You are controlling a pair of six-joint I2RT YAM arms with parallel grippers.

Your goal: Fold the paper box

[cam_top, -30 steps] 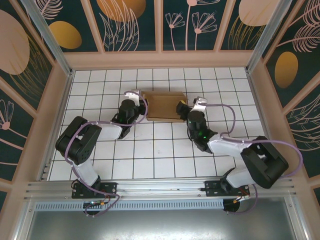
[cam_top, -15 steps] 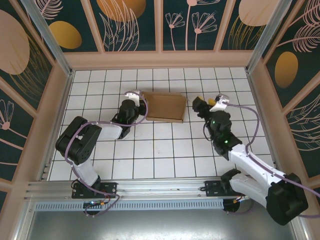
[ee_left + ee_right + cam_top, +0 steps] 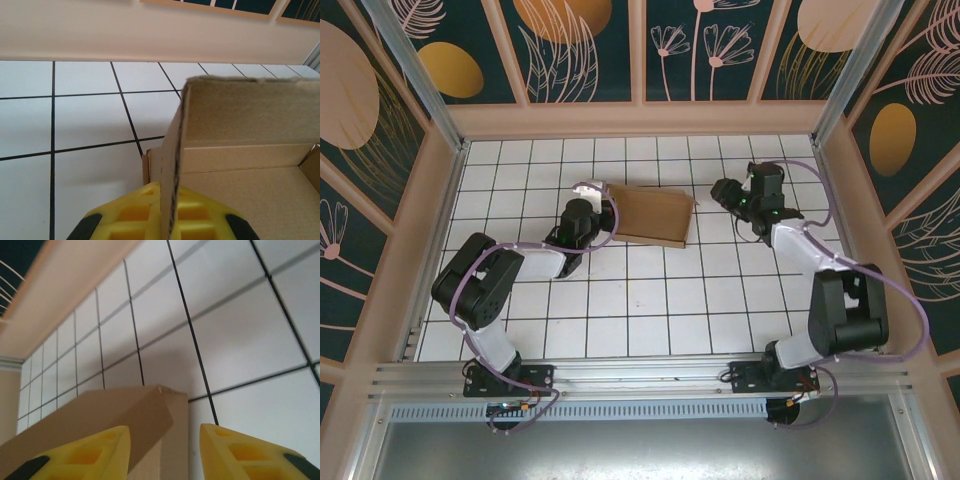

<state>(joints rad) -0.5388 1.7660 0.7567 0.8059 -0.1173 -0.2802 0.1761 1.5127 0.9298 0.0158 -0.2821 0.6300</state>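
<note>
Two claws: left claw (image 3: 168, 212) pinches the box (image 3: 650, 213) by its left wall; right claw (image 3: 721, 191) gapes partway, near its right corner.

White tiled floor (image 3: 640, 300) with black grout, beige rim, dark botanical wall panels (image 3: 580, 45), metal rail (image 3: 640, 375) in front.

The box (image 3: 650, 215) is set on the tabletop (image 3: 620, 300), toward its far side. Its upright left wall is clasped between the jaws of the left gripper (image 3: 606, 218). The right gripper (image 3: 722, 191) is held near the box's right end, apart from it, jaws spread.
</note>
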